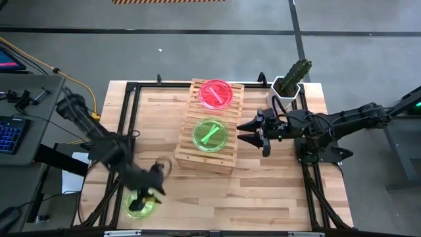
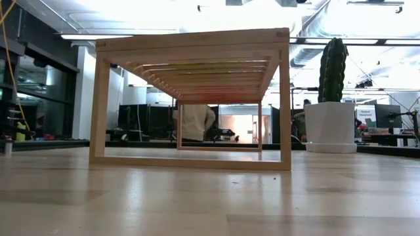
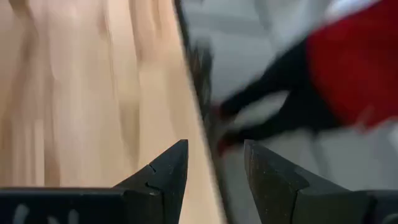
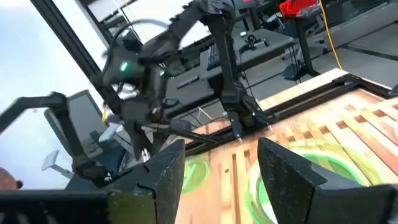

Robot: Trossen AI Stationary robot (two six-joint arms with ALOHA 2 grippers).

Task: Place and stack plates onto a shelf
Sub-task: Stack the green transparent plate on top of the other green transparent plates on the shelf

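In the high view the pale slatted shelf (image 1: 230, 150) stands mid-table. A pink plate (image 1: 216, 93) lies flat on its far half and a green plate (image 1: 210, 135) on its near half; whether either is a stack, I cannot tell. Another green plate (image 1: 138, 207) lies on the table near the near-left corner. My left gripper (image 1: 156, 185) hangs open at that plate's right rim, and the left wrist view shows nothing between its fingers (image 3: 214, 165). My right gripper (image 1: 248, 130) is open, level, just right of the shelf, pointing at the shelf's green plate (image 4: 298, 171).
A white pot with a cactus (image 1: 289, 84) stands at the table's far right corner, behind my right arm. Dark rails (image 1: 125, 125) run along the table's edges. The low view shows the shelf's open frame (image 2: 193, 98), the pot (image 2: 331, 124) and a person (image 2: 195, 121) far behind.
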